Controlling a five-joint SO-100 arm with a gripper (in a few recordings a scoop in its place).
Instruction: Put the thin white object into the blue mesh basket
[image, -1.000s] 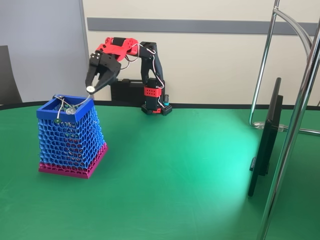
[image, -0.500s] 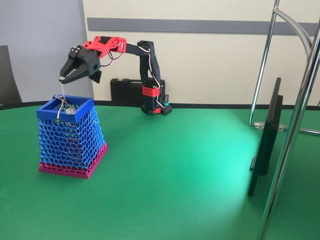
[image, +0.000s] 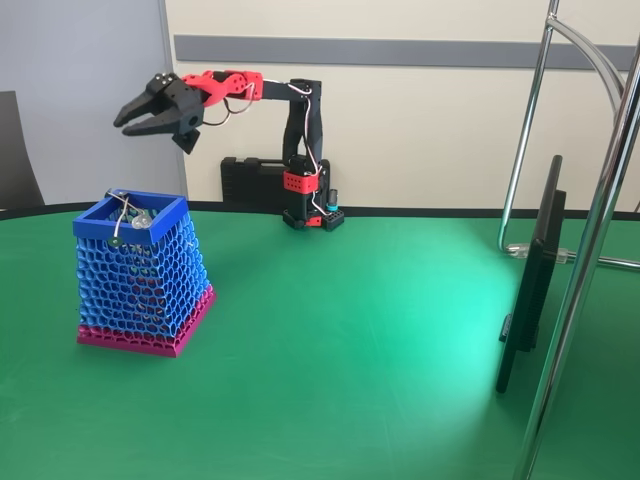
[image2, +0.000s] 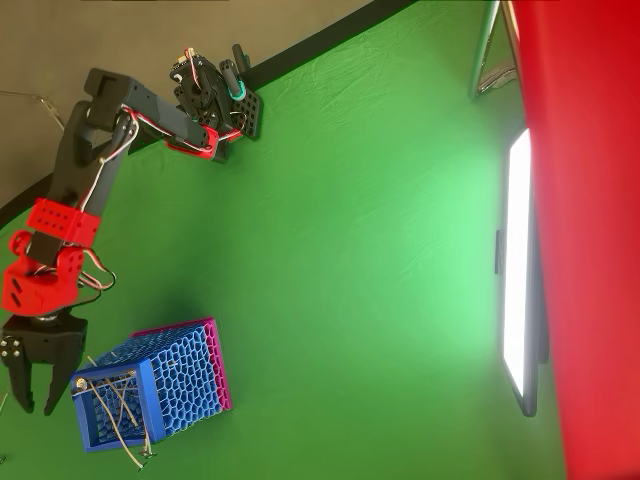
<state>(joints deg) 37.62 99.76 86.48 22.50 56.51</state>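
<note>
Gripper (image: 128, 115) spread open, empty, raised above and apart from the blue mesh basket (image: 160, 225) on the green bench (image: 350, 350); thin strips (image2: 120, 408) lie across the basket's opening, white object not distinguishable; no legible writing.

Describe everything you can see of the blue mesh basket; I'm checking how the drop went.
The blue mesh basket stands upright on the green table, at the left of the fixed view. Its walls are open honeycomb mesh, apparently plastic, under a solid blue square rim, with a magenta band at the base; it narrows toward the top. Thin pale strips and wire pieces lie in its opening, some poking over the rim. The gripper hangs open above it, clear of the rim.
</note>
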